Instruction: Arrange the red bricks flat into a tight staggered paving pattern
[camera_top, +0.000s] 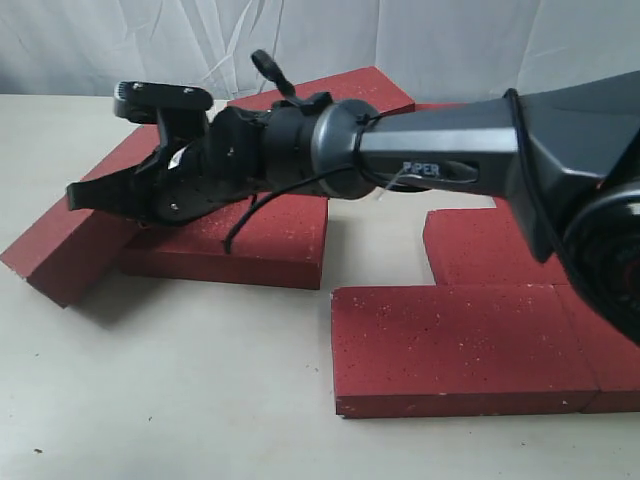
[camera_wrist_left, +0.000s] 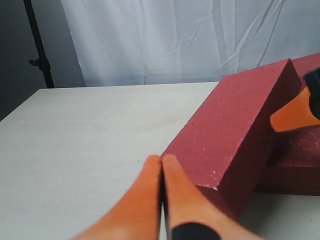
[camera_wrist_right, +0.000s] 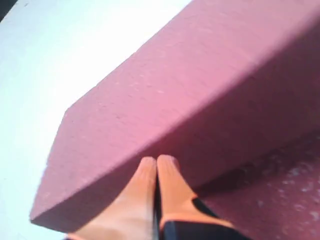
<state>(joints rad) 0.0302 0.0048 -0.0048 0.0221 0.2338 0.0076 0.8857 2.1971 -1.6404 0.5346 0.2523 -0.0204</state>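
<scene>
right gripper (camera_top: 75, 195), closed and empty like the left gripper (camera_wrist_left: 161, 162), is pressing the tilted brick (camera_top: 60, 250) at the left, leaning on a flat brick (camera_top: 260, 245); a skewed push is risking wedging it crooked.

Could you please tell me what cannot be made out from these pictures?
Exterior view: right arm hides the rear red bricks; count unclear.
Exterior view: frame edge cuts off the rightmost brick.
Right wrist view: blur hides whether right claw touches the tilted brick.
</scene>
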